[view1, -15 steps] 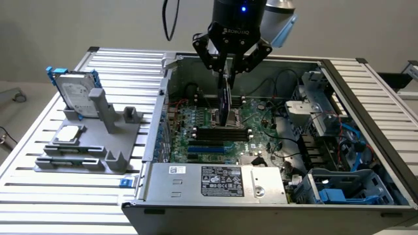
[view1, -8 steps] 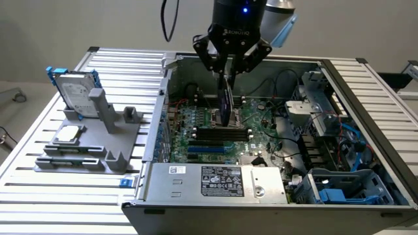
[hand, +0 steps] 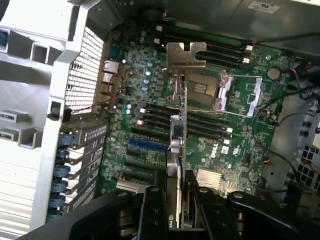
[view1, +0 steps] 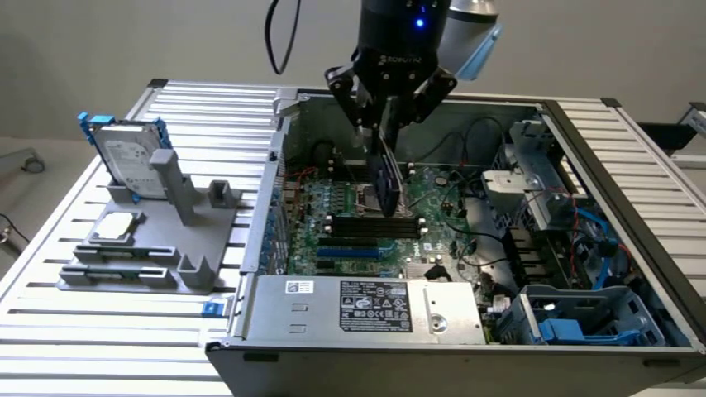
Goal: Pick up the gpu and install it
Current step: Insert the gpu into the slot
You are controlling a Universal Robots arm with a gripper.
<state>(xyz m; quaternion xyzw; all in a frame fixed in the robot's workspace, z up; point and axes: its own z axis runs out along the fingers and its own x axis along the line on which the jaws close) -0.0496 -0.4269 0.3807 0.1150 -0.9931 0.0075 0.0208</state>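
My gripper (view1: 386, 116) hangs over the open computer case (view1: 364, 310), shut on the gpu (view1: 385, 178). The card hangs edge-on below the fingers, thin and dark, above the green motherboard (view1: 441, 240). In the wrist view the gpu (hand: 178, 145) runs away from the black fingers (hand: 152, 210), its green board on one side and its silver end bracket (hand: 186, 54) at the far tip. It hovers over the CPU socket (hand: 202, 90) and the black memory slots (hand: 155, 117); I cannot tell whether it touches the board.
A grey fixture (view1: 155, 240) on the slatted table at the exterior view's left holds a silver hard drive in a blue frame (view1: 124, 157) and a small square chip (view1: 116, 225). The case's power supply (view1: 364, 308), drive cage (view1: 530, 190) and cables (view1: 485, 248) crowd the interior.
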